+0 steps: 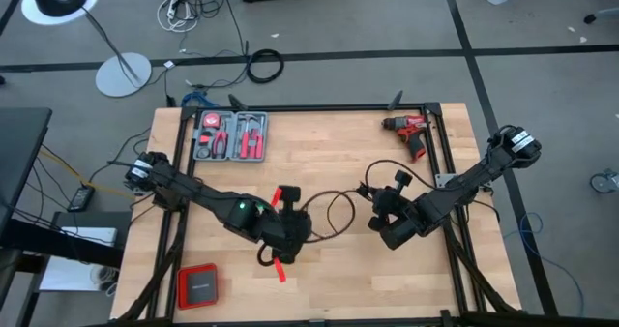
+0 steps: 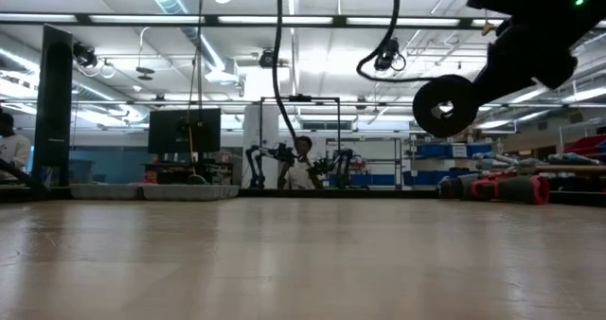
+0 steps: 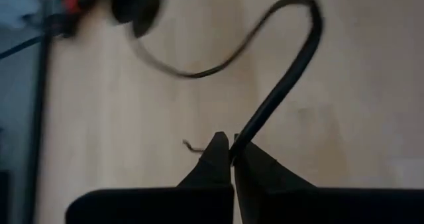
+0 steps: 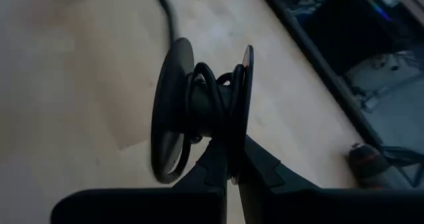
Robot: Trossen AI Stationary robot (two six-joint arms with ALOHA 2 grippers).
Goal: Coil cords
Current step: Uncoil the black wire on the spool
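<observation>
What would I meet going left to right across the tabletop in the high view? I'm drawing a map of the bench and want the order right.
Red case → tool tray → left gripper, shut on the cord → right gripper, shut on a spool → red drill.

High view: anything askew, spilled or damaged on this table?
Nothing stands out. The cord runs in a loose loop between the left gripper, shut on it near one end, and the right gripper, shut on a small spool with turns wound on. The drill and tool case sit undisturbed.
</observation>
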